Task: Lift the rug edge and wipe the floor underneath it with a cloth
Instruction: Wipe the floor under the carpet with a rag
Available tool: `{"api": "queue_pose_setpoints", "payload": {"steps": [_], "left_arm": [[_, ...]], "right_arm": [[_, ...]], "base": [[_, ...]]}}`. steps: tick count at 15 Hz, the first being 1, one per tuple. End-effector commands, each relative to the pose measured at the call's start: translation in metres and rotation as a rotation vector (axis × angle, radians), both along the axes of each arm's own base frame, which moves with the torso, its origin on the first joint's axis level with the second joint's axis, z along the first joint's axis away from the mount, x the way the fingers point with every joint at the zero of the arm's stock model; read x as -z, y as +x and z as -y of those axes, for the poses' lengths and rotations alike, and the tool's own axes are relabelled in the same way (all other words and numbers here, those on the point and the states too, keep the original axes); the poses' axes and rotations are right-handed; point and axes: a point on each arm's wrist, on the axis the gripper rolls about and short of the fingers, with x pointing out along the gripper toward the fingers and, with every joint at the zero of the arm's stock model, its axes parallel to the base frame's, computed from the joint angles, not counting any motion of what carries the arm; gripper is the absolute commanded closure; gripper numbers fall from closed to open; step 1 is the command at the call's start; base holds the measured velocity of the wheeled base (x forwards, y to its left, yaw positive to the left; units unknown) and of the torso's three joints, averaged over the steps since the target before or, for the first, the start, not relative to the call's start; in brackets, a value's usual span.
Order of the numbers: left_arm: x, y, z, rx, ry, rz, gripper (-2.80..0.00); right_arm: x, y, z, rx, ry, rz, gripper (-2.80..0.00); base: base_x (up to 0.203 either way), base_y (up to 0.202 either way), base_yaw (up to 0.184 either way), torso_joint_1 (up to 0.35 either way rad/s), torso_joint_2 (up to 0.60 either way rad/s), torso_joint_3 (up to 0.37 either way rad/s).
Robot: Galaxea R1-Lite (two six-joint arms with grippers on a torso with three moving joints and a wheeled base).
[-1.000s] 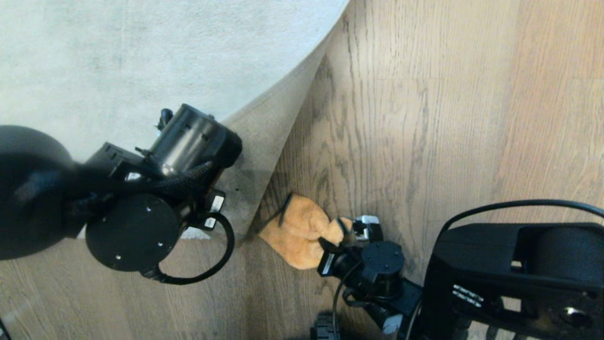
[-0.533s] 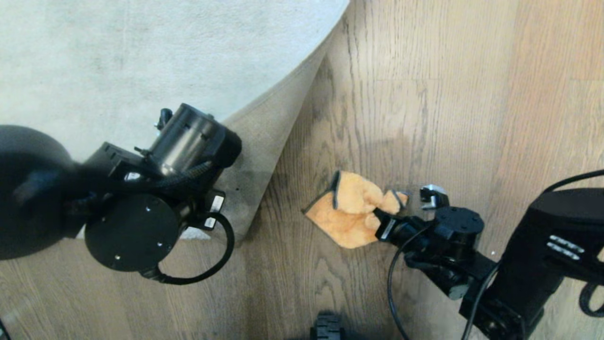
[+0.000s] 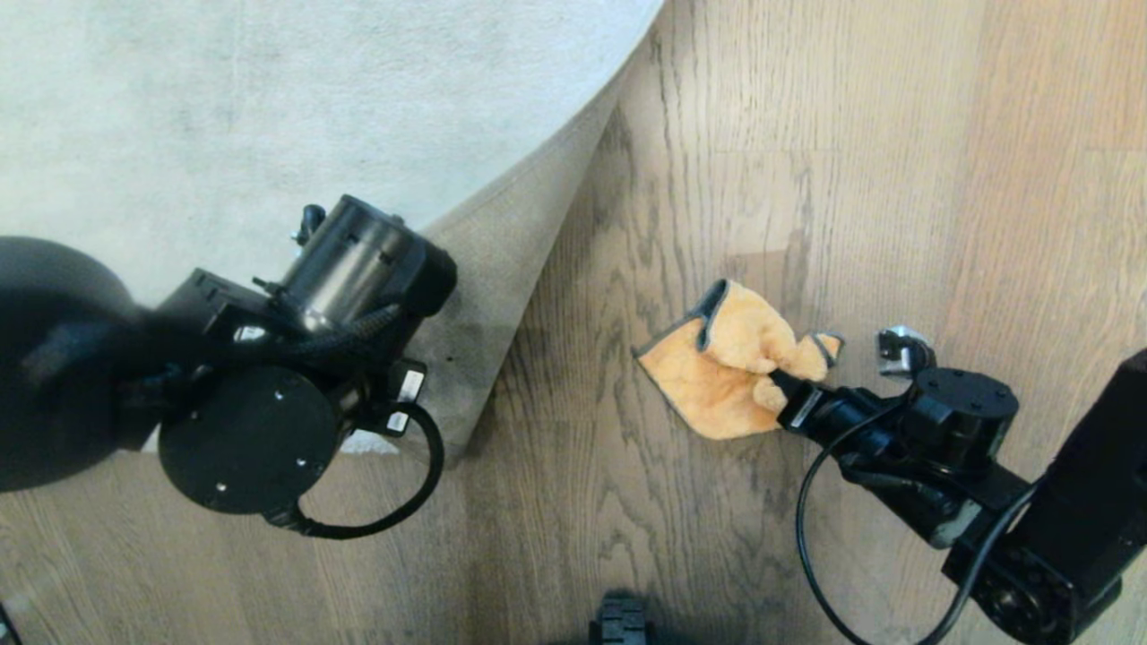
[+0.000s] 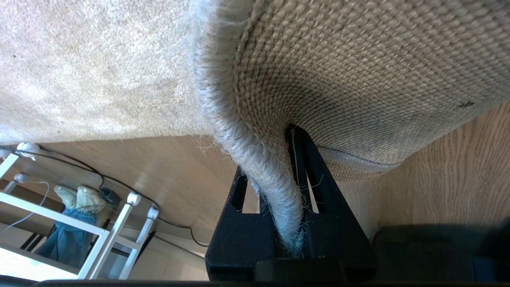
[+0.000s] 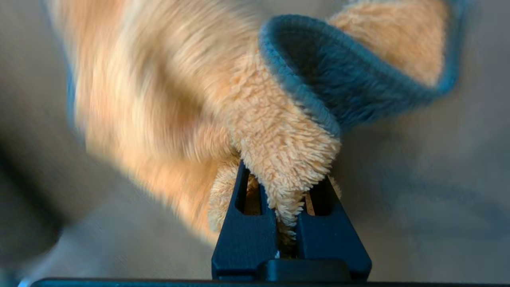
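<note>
Now my left gripper (image 4: 285, 175) is clamped on the rug edge (image 4: 255, 159), holding it up off the floor (image 3: 896, 179) — my right gripper (image 5: 285, 199) pinches the cloth (image 3: 726, 376), which lies on bare planks well right of the rug.

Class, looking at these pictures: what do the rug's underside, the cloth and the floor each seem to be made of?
Rug underside: a coarse woven backing, jute-like perhaps, with a visible tan weave.
Cloth: fluffy terry or microfibre, orange looped pile, blue-grey trim.
Floor: wood or wood-look laminate, with dark streaky grain and a matte finish.
</note>
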Motion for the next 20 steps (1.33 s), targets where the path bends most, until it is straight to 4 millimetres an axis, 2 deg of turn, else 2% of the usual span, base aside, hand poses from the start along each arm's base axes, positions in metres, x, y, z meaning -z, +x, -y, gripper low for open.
{"api": "queue_pose_setpoints", "payload": {"steps": [1, 6, 8, 11, 13, 15, 18, 20], "left_arm": [[0.0, 0.0, 0.0, -0.004, 0.003, 0.001, 0.0], [0.002, 0.001, 0.001, -0.004, 0.007, -0.003, 0.0], [0.002, 0.001, 0.001, -0.004, 0.009, -0.005, 0.0], [0.003, 0.002, 0.001, -0.005, 0.012, -0.007, 0.0], [0.004, 0.002, 0.002, -0.005, 0.014, -0.009, 0.0], [0.004, 0.002, 0.002, -0.005, 0.015, -0.01, 0.0], [0.004, 0.002, 0.002, -0.005, 0.015, -0.01, 0.0], [0.004, 0.003, 0.002, -0.005, 0.014, -0.01, 0.0]], "right_arm": [[-0.002, -0.016, -0.026, -0.101, 0.016, 0.025, 0.0], [0.012, -0.059, -0.12, -0.344, 0.043, 0.009, 0.0], [0.022, -0.062, -0.152, -0.403, 0.058, 0.02, 0.0], [0.038, -0.06, -0.181, -0.424, 0.065, 0.025, 0.0], [0.048, -0.06, -0.189, -0.416, 0.055, 0.016, 0.0], [0.056, -0.059, -0.187, -0.382, 0.04, -0.002, 0.0], [0.057, -0.049, -0.168, -0.306, 0.032, -0.027, 0.0], [0.047, -0.037, -0.148, -0.246, 0.038, -0.019, 0.0]], "base": [[0.0, 0.0, 0.0, 0.0, 0.0, 0.0], [0.0, 0.0, 0.0, 0.0, 0.0, 0.0], [0.0, 0.0, 0.0, 0.0, 0.0, 0.0], [0.0, 0.0, 0.0, 0.0, 0.0, 0.0], [0.0, 0.0, 0.0, 0.0, 0.0, 0.0], [0.0, 0.0, 0.0, 0.0, 0.0, 0.0], [0.0, 0.0, 0.0, 0.0, 0.0, 0.0], [0.0, 0.0, 0.0, 0.0, 0.0, 0.0]]}}
